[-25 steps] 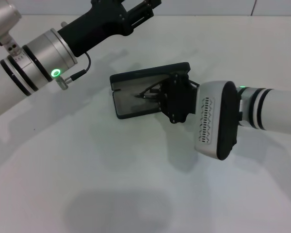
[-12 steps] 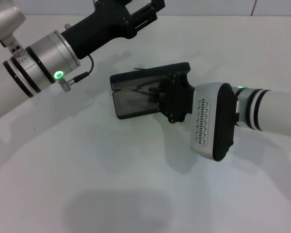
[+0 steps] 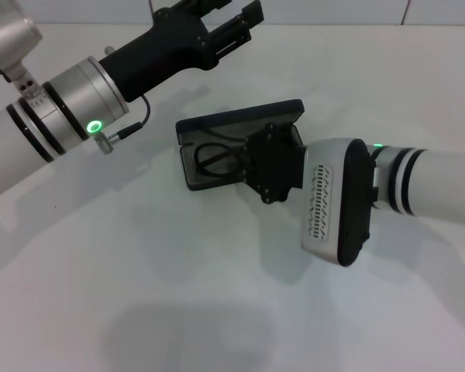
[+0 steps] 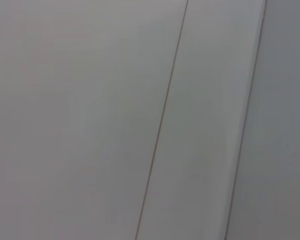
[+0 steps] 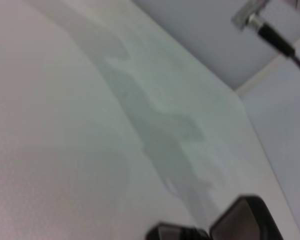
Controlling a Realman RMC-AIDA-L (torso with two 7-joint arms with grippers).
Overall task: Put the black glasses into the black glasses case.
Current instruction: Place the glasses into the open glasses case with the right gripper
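A plain white table (image 3: 178, 279) carries everything here — matte, marked only by soft grey shadows. Directly on it, toward the far middle, lies the black glasses case (image 3: 217, 151), open, its lid tilted up at the back and its tray flat on the surface. The black glasses (image 3: 215, 158) lie inside that tray, not on the tabletop itself.

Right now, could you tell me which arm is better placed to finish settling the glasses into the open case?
The right, probably. The right gripper is already at the open black glasses case, where the black glasses lie in its lower half. The left gripper is raised well behind the case, toward the wall.
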